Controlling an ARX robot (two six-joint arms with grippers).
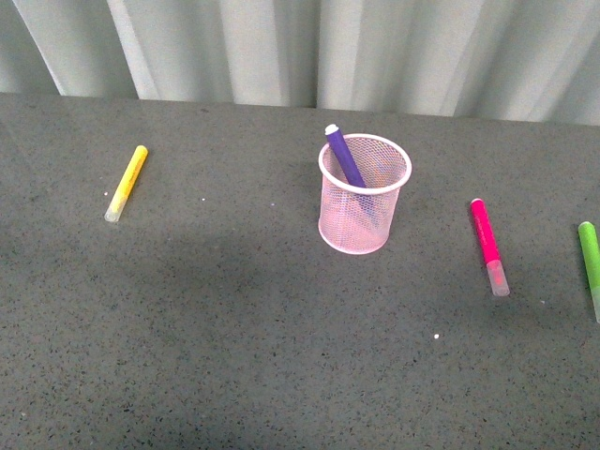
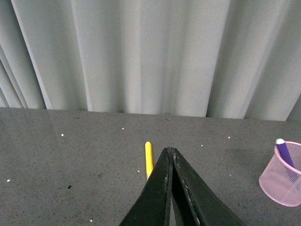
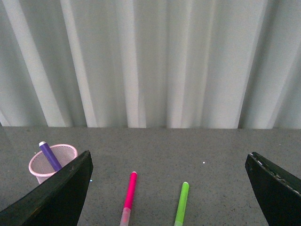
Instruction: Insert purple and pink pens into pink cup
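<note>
Left hand (image 2: 170, 150) together, right hand (image 3: 169, 154) apart; speckled grey table (image 1: 281, 356) meets pleated pale curtain (image 1: 281, 47).

A pale pleated curtain (image 1: 281, 47) is hanging behind a dark grey speckled tabletop (image 1: 234, 328), screening everything off; this is looking like a lab test bench.

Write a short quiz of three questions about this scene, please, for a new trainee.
1. True or false: the purple pen is inside the pink cup.
2. How many pens lie flat on the table?
3. Fill in: the left gripper is shut; the right gripper is ___.
Key: 1 true. 2 three: yellow pen, pink pen, green pen. 3 open.
</note>
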